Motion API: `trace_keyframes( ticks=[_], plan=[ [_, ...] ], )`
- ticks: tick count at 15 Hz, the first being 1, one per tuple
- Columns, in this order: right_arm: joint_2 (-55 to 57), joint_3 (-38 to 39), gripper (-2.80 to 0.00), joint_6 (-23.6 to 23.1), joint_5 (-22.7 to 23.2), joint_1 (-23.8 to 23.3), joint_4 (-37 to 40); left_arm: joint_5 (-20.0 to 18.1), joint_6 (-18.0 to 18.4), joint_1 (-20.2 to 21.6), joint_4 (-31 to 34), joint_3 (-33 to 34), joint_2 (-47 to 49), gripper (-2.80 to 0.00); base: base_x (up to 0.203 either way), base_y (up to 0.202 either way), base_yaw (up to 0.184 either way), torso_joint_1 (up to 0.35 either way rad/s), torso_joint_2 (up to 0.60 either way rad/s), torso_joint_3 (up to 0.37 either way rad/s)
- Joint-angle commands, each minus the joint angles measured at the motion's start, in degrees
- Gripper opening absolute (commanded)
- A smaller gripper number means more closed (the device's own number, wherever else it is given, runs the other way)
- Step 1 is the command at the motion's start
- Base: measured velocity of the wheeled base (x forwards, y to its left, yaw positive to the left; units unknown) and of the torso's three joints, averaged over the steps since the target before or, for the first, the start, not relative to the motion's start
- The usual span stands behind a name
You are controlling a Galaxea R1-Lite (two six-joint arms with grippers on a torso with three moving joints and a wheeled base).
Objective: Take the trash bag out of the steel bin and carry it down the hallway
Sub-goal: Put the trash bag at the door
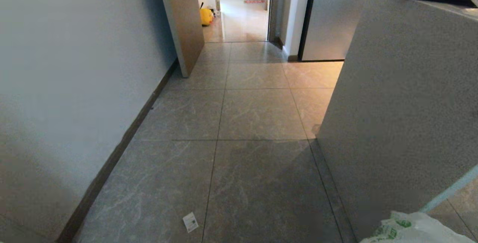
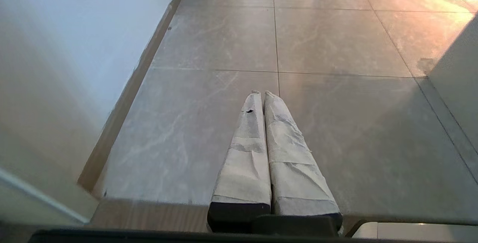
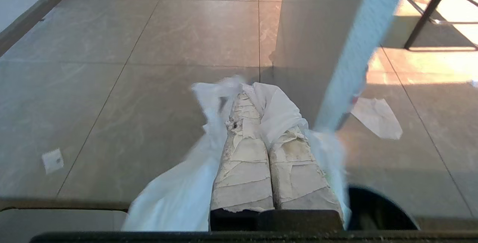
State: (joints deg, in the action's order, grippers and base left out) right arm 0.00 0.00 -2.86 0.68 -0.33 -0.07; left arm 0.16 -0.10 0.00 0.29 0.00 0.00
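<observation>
Right hand pinches the trash bag, left hand pressed together empty; carry steadily, clear of the counter corner.

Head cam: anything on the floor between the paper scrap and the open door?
Nothing: bare floor tiles run from the paper scrap to the open door.

Counter right of floor

The head camera looks forward and down along the tiled floor toward a distant doorway. Both wrist cameras sit low behind their fingers, facing the same way. Head and right wrist views share the paper scrap.
</observation>
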Motion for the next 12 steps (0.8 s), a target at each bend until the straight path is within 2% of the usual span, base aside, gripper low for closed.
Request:
trace_keyframes(
  ticks=[1,12],
  plan=[
    [0.0,0.0,-2.8,-0.04,0.02,-0.02,-0.02,0.1,-0.05,0.0,-0.03,0.0,0.0,-2.8,0.196,0.0,0.001,0.007,0.0,-0.002],
    [0.0,0.0,-2.8,-0.04,0.02,-0.02,-0.02,0.02,0.01,0.0,-0.03,0.0,0.0,-2.8,0.189,0.0,0.002,0.003,0.0,0.002]
  ],
)
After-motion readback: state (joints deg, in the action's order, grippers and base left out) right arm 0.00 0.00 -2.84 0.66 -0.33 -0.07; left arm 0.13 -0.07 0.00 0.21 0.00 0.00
